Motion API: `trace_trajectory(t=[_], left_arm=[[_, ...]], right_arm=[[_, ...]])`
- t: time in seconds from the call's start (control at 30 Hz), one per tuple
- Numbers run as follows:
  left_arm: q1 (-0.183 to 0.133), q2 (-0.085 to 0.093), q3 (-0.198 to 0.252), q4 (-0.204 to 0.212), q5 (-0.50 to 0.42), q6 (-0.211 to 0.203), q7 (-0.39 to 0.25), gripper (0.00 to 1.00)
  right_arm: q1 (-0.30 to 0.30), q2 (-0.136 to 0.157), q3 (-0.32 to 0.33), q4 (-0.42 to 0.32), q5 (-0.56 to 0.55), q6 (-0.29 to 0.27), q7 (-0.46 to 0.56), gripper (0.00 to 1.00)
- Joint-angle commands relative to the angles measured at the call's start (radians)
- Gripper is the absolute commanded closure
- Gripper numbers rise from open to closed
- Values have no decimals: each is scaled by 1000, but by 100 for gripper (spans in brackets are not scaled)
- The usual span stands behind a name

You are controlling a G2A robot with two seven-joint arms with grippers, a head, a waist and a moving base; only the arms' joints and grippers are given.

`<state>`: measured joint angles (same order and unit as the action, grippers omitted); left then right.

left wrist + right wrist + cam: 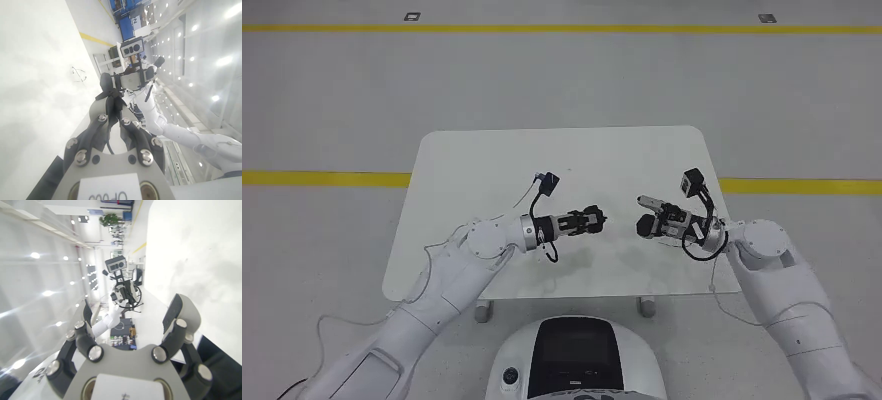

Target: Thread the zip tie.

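Pinched between pressed-together fingers [106, 106] of left gripper [112, 103]: black zip tie [100, 96], one short end sticking out sideways past the tips, held in the air above white tabletop [542, 160]. Facing it, near but not touching: right gripper [641, 215], fingers [171, 311] spread wide, nothing between them. Farther off on tabletop surface: a few thin dark marks [79, 76].

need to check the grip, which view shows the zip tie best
Left wrist view: the zip tie sits close up, pinched in the left gripper's shut jaws. In the top and right wrist views it is too small to tell.
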<state>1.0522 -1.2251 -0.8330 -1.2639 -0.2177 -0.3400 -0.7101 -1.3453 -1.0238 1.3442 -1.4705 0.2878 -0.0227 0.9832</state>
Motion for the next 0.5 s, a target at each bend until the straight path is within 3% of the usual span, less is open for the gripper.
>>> trace_trajectory(t=[0.0, 0.07, 0.17, 0.47], left_arm=[[0, 0, 0, 0, 0, 0, 0, 100], [0, 0, 0, 0, 0, 0, 0, 100], [0, 0, 0, 0, 0, 0, 0, 100], [0, 0, 0, 0, 0, 0, 0, 100]], right_arm=[[-61, 18, 51, -137, -156, 95, -28, 0], [-119, 34, 90, -253, -274, 170, -10, 0], [-184, 51, 124, -360, -401, 236, 19, 0], [-184, 51, 124, -360, -401, 236, 19, 0]])
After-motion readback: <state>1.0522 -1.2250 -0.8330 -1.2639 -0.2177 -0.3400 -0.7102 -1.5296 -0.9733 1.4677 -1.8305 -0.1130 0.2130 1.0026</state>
